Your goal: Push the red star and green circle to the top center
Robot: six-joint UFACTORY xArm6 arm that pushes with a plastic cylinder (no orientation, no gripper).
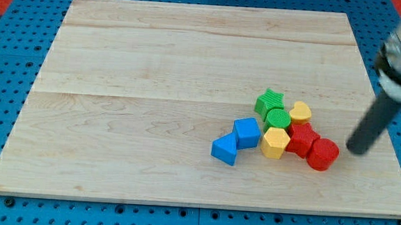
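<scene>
The red star point(301, 139) lies in a tight cluster of blocks at the board's lower right. The green circle point(278, 118) sits just up and left of it, touching it. My tip point(356, 150) is at the view's right, a short way right of the cluster, nearest the red circle point(323, 154), with a small gap between them. The rod rises from the tip up to the view's right edge.
In the same cluster: a green star point(270, 101) above the circle, a yellow heart point(300, 112), a yellow hexagon point(275, 142), a blue cube point(247, 132) and a blue triangle point(225, 149). The wooden board point(153, 89) lies on a blue pegboard.
</scene>
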